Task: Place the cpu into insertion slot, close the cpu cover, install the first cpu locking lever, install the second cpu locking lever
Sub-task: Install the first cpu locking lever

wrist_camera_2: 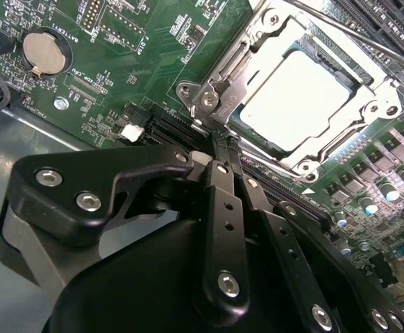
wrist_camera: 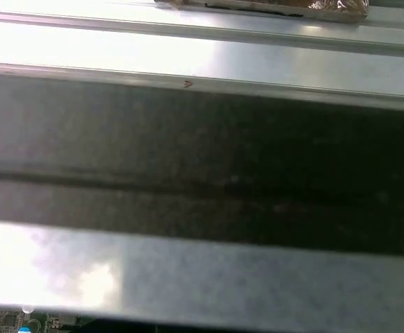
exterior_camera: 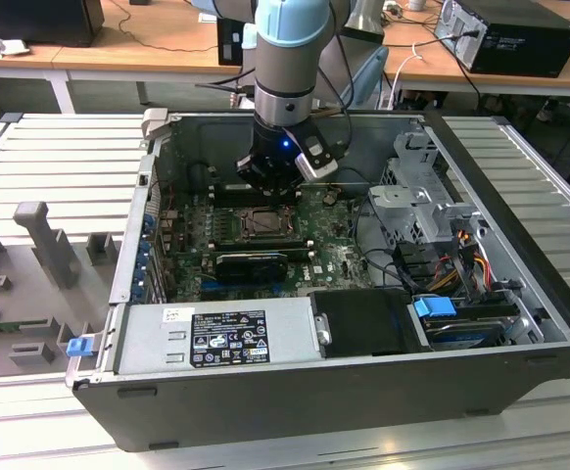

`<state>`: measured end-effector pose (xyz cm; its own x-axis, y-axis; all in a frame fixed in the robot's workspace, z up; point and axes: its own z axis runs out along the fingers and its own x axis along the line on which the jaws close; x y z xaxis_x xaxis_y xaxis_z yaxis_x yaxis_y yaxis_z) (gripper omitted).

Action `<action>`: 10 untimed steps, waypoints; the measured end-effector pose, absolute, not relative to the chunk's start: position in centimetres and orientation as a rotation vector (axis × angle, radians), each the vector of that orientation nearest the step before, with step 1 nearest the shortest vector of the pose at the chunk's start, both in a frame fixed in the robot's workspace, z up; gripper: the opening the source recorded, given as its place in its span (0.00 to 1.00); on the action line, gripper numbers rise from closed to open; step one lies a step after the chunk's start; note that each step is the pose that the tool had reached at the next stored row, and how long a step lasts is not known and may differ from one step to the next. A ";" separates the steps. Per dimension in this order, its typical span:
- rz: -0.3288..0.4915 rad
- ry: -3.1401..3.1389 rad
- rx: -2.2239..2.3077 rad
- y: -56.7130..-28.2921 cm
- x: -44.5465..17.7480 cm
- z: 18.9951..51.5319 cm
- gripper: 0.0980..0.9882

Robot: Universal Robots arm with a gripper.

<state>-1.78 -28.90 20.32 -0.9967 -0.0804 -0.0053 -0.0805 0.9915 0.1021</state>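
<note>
1. The gripper (wrist_camera_2: 224, 142) hangs low inside the open computer case, its black fingers drawn together into one narrow tip with nothing between them. In the second wrist view that tip sits at the edge of the socket frame, by the hinge corner with its screws.
2. The cpu (wrist_camera_2: 296, 97) lies flat in the insertion slot (wrist_camera_2: 368, 80), its pale grey metal face up, square and smooth.
3. The cpu cover (wrist_camera_2: 240, 73) is down over the chip: a thin bright metal frame whose large window shows the chip's face. In the exterior view the same socket (exterior_camera: 263, 223) sits just below the gripper (exterior_camera: 270, 186) on the green motherboard (exterior_camera: 339, 257).
4. A thin metal lever rod (wrist_camera_2: 355, 35) runs along the far side of the cover; whether it is latched I cannot tell.
5. Near the socket the second wrist view shows a round coin battery (wrist_camera_2: 44, 53), a small white connector (wrist_camera_2: 131, 132) and a row of capacitors (wrist_camera_2: 389, 184).
6. The computer case (exterior_camera: 520, 338) lies on its side, open upward. Inside it are the motherboard, a power supply (exterior_camera: 221, 336) with a labelled face, a black box (exterior_camera: 363, 321) beside it, a metal drive cage (exterior_camera: 417, 191) and a blue-tabbed drive (exterior_camera: 451, 318) with coloured cables (exterior_camera: 461, 266).
7. The case rests on a ribbed metal table (exterior_camera: 50, 157); wooden desks (exterior_camera: 148, 44) stand behind.
</note>
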 end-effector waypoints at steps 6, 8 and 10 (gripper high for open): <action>0.148 3.135 -0.127 -28.9 -1.8 20.3 0.01; 0.147 3.135 -0.127 -28.9 -1.8 20.3 0.01; 0.146 3.135 -0.127 -28.9 -1.8 20.4 0.01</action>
<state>-1.78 -28.91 20.42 -0.9968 -0.0804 -0.0044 -0.0805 0.9924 0.0928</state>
